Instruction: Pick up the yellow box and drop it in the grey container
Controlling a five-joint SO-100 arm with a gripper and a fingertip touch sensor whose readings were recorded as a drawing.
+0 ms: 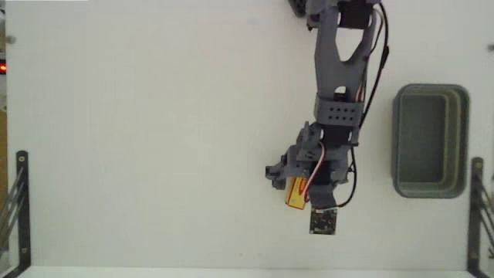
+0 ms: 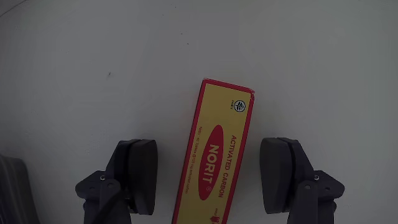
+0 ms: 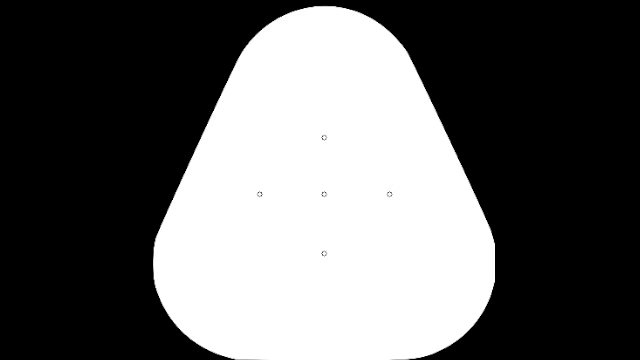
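The yellow box lies flat on the white table, a long carton with red edges and a red oval reading NORIT. My gripper is open and straddles it, with one dark finger on the left and the other finger on the right, each with a gap to the box. In the fixed view the box peeks out from under the gripper at the end of the grey arm. The grey container stands to the right of the arm, with nothing visible inside it.
Black metal brackets stand at the lower left and lower right table edges. The arm's base is at the top of the fixed view. A red light glows at the left edge.
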